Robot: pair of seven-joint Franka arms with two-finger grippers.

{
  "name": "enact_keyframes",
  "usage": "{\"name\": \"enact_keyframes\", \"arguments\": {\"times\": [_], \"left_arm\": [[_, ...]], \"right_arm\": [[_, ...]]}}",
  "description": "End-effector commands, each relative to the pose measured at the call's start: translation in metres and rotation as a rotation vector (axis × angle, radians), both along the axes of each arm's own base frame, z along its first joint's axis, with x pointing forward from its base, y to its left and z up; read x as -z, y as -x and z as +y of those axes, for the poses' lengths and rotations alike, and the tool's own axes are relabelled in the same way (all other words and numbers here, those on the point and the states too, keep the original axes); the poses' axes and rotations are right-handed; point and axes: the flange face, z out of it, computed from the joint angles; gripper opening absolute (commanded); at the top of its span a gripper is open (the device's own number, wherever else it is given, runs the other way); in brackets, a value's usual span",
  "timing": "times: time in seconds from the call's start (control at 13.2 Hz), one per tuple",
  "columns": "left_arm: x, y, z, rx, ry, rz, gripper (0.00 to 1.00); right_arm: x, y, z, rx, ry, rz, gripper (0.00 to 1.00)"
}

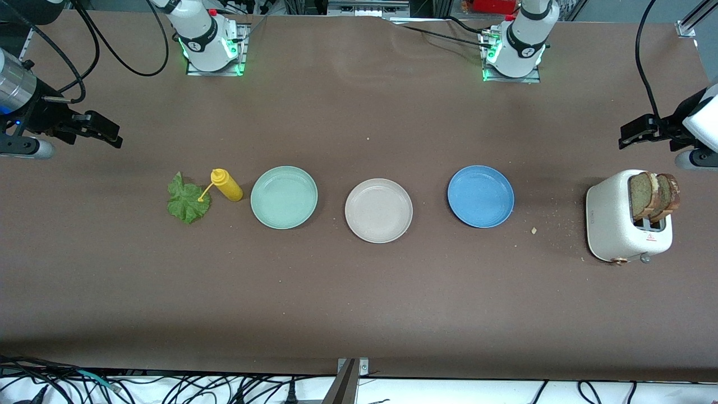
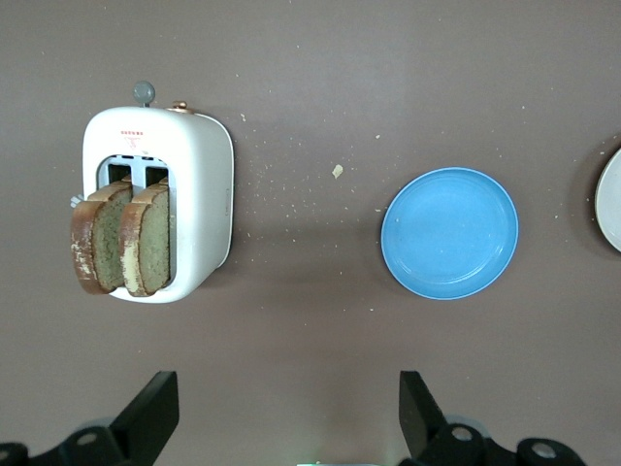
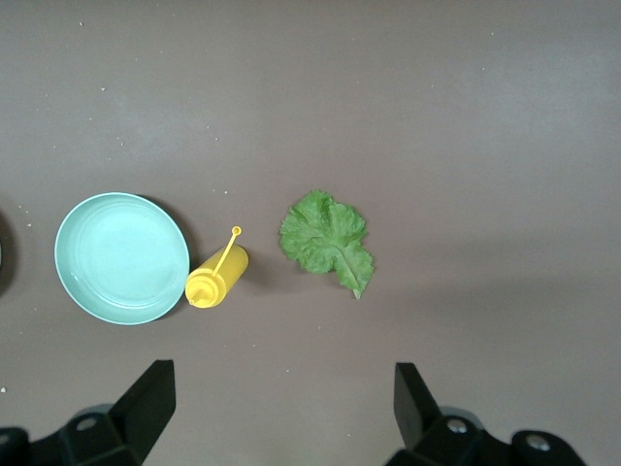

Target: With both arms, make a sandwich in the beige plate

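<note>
Standing on edge in the toaster (image 1: 627, 224) at the left arm's end of the table: two bread slices (image 1: 655, 196), side by side, crusts up, broad faces toward the table's ends, long axis running up out of the slots. Likely light, dry and crumbly, so best pinched across the thickness near the top crust and drawn straight up, gently, to avoid breaking. Lying flat near the right arm's end, touching the yellow bottle's (image 1: 227, 186) nozzle tip: lettuce (image 1: 188, 198), stem end pointing away from the front camera. Probably limp, thin and easy to tear; best nipped at the stiffer midrib. Sitting bare mid-table between mint plate (image 1: 284, 197) and blue plate (image 1: 481, 196): beige plate (image 1: 378, 210). Hovering wide open and holding nothing: left gripper (image 2: 281, 413) over bare table just beside the toaster, right gripper (image 3: 277, 408) over bare table near the lettuce.
</note>
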Motion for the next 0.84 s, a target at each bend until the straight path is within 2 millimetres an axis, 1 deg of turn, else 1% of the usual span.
{"name": "enact_keyframes", "arguments": {"times": [0.0,0.76], "left_arm": [[-0.0044,-0.0018,-0.001,0.027,-0.014,-0.011,1.0],[-0.0052,-0.0021,-0.0048,0.023,-0.012,-0.015,1.0]], "right_arm": [[-0.0062,-0.0009,-0.0005,0.012,-0.004,-0.002,1.0],[-0.0061,-0.0007,-0.0003,0.012,-0.005,0.0,1.0]]}}
